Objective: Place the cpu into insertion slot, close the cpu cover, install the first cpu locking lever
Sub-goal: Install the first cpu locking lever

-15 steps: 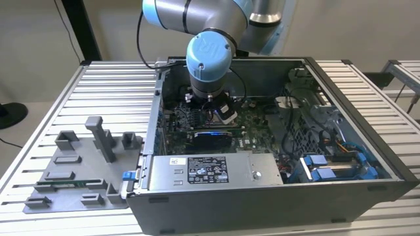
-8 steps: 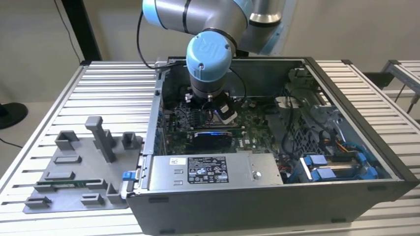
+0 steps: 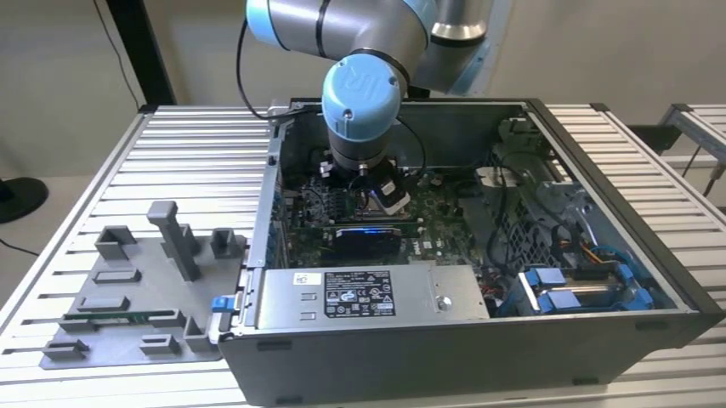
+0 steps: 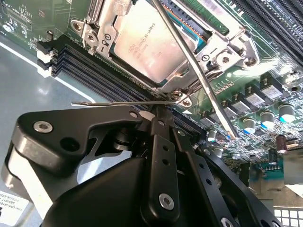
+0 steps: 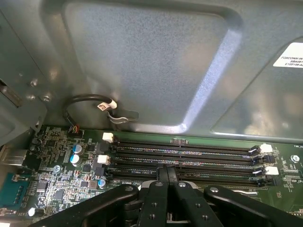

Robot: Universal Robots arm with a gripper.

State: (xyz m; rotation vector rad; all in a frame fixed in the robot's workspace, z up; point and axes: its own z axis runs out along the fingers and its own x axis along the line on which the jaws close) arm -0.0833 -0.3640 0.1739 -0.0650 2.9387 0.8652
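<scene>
a: biggest first. what's on the worktop (image 3: 170,144)?
b: slatted metal worktop, open computer case (image 3: 477,340) lying on it, side off. grey fixture tray (image 3: 125,336) with upright blocks beside the case, on the exterior view's left.
a: arm?
b: arm (image 3: 360,93), grey with blue joint caps, reaches down into the case over the green motherboard (image 3: 437,212).
a: inside the case?
b: silvery power supply box (image 3: 357,293) along the near wall, blue drive brackets (image 3: 573,289) toward the exterior view's right. first wrist view has the case's inner metal wall (image 5: 142,61) and four black memory slots (image 5: 189,158) on the board.
a: end effector?
b: black end effector (image 4: 158,118), fingers drawn together, looks closed or nearly so. tip sits right at a thin lever (image 4: 123,102), touching or just beside it, can't tell if it's actually gripped. same end effector (image 5: 168,177) just over the memory slots in the first wrist view.
a: task parts?
b: second wrist view: cpu (image 4: 147,42) seated flat in the insertion slot (image 4: 102,40), silvery lid up. cpu cover (image 4: 189,75) is down around it, framing the chip. second lever (image 4: 194,68) runs slantwise across the cpu, raised.
a: smaller stuff?
b: row of capacitors (image 4: 265,116) on the board beside the socket, short black cable (image 5: 92,101) near the case wall.
</scene>
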